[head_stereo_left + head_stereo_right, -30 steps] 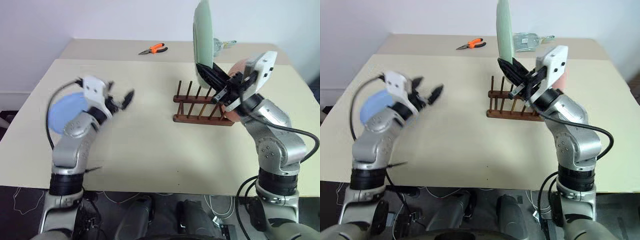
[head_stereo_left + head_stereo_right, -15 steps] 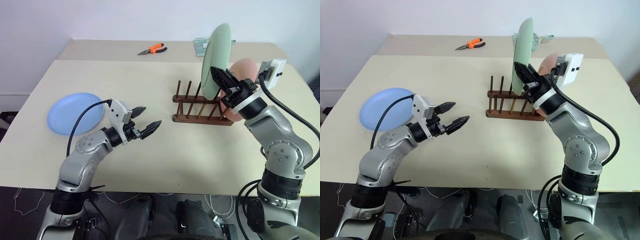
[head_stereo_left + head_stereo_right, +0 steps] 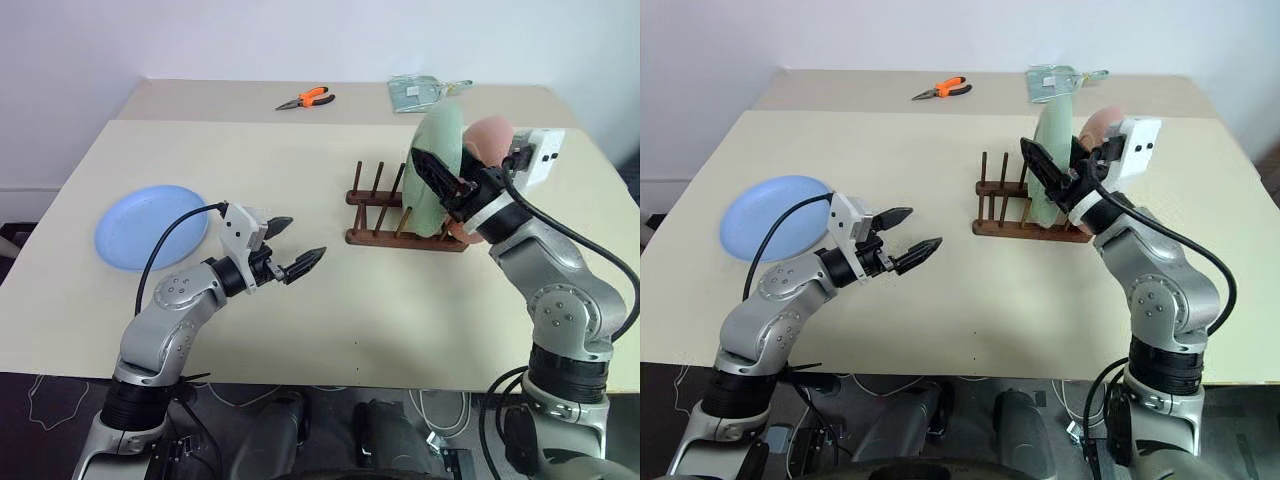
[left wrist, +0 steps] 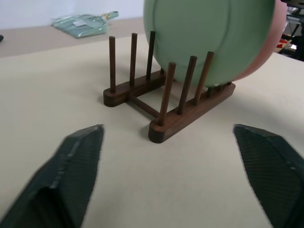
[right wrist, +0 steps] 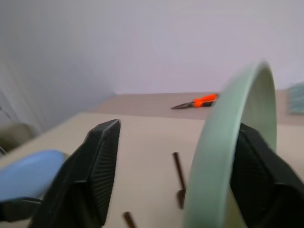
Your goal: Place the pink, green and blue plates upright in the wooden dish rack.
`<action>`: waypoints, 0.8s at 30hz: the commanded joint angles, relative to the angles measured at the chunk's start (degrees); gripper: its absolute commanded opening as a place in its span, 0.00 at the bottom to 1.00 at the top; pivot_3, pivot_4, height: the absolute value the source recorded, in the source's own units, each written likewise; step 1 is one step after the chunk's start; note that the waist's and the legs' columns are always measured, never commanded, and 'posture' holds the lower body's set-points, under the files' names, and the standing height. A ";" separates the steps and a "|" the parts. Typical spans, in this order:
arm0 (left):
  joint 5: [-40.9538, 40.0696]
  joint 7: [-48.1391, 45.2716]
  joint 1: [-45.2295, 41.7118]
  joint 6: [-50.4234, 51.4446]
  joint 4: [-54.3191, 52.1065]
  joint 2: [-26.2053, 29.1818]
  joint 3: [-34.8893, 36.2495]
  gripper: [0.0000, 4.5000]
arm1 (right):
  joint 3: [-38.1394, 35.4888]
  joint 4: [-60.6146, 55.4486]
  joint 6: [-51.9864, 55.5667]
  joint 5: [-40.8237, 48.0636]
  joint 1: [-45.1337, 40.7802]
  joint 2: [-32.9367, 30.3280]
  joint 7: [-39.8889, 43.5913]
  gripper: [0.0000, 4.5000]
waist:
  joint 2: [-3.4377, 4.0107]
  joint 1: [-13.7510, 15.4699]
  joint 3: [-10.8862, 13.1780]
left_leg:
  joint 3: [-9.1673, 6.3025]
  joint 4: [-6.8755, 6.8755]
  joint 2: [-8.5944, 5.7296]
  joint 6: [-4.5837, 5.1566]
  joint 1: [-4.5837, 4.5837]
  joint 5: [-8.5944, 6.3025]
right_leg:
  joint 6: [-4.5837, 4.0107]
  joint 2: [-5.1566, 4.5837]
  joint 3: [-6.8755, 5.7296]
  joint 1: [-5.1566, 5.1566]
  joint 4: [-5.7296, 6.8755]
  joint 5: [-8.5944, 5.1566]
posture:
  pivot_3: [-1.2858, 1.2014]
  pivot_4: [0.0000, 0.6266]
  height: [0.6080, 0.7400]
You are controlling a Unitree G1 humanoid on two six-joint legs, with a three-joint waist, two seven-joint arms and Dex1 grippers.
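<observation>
On the far strip of the surface (image 3: pixel 300 300) we see orange-handled pliers (image 3: pixel 306 98) at about 11 o'clock from the rack (image 3: pixel 400 215), and a clear packet (image 3: pixel 425 91) at about 12 o'clock. Neither lies near the work.

The green plate (image 3: pixel 437 170) stands upright among the pegs at the rack's right end, and the pink plate (image 3: pixel 488 140) stands just behind it, mostly covered; from the left wrist only a pink crescent shows past the green rim. We cannot tell which peg gaps hold them. The blue plate (image 3: pixel 150 225) lies flat at about 9 o'clock from the rack, well apart from it.

The right pincer (image 5: pixel 175 175) straddles the green plate's rim with its jaws spread; one finger (image 5: pixel 92 171) stands clear of the plate, and whether the other touches we cannot tell. The left pincer (image 3: pixel 290 250) hovers wide and empty over bare surface between the blue plate and the rack, pointing at the rack.
</observation>
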 commanded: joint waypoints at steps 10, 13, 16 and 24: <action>7.68 10.90 -2.78 -4.54 4.34 -1.81 5.03 1.00 | 5.06 2.42 -16.28 -18.04 -7.77 -10.24 6.35 0.66 | 0.05 -0.04 0.03 | 0.01 0.02 0.01 0.00 -0.01 0.01 | 0.03 0.01 0.00 0.09 0.00 0.01 | 0.52 0.24 0.89; 14.29 25.23 -6.27 -4.87 10.58 -2.64 11.69 1.00 | 9.33 2.81 -20.22 -21.47 -12.78 -11.82 10.68 0.84 | 0.05 -0.14 0.03 | 0.01 0.02 0.01 0.01 -0.01 0.03 | 0.05 0.03 0.00 0.08 0.04 0.03 | 0.52 0.24 0.89; 14.78 36.84 -8.65 -0.84 13.35 -4.45 21.01 1.00 | 15.84 3.17 -24.43 -27.05 -15.32 -13.11 15.04 0.99 | 0.02 -0.10 0.03 | -0.02 0.01 0.02 0.03 -0.01 0.04 | 0.06 0.06 -0.02 0.02 0.02 0.03 | 0.52 0.24 0.89; 14.93 53.24 -7.35 6.95 9.72 -4.61 39.12 1.00 | 30.95 5.11 -34.89 -36.78 -14.15 -8.64 22.18 0.99 | -0.13 0.13 0.01 | 0.00 0.12 -0.02 -0.08 -0.01 0.01 | 0.10 0.03 -0.03 0.00 -0.02 0.05 | 0.52 0.24 0.89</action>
